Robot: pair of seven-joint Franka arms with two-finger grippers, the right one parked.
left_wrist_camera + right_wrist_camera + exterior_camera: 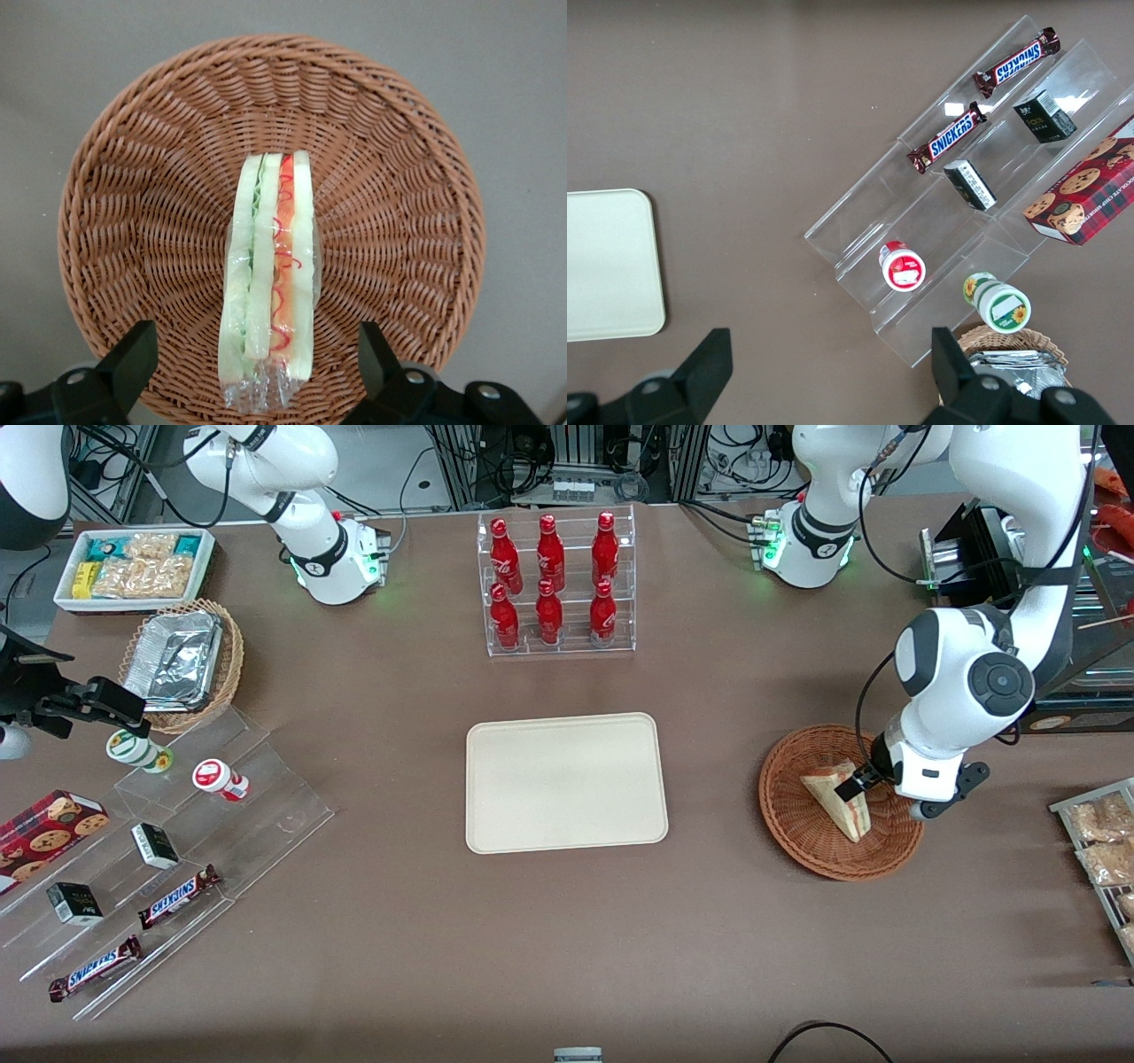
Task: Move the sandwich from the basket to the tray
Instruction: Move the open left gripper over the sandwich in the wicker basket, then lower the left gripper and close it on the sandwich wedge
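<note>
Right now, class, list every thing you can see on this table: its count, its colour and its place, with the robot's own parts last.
sandwich: 1, white bread, red and green filling, in the basket
basket: 1, reddish-brown wicker, toward the working arm's end
tray: 1, cream, mid-table
cola bottles: 6, red, in a clear rack, farther from the front camera than the tray
foil containers: silver, in a tan basket
Snickers bars: 2, brown, on clear steps
gripper: 1, black fingers open, above the sandwich
</note>
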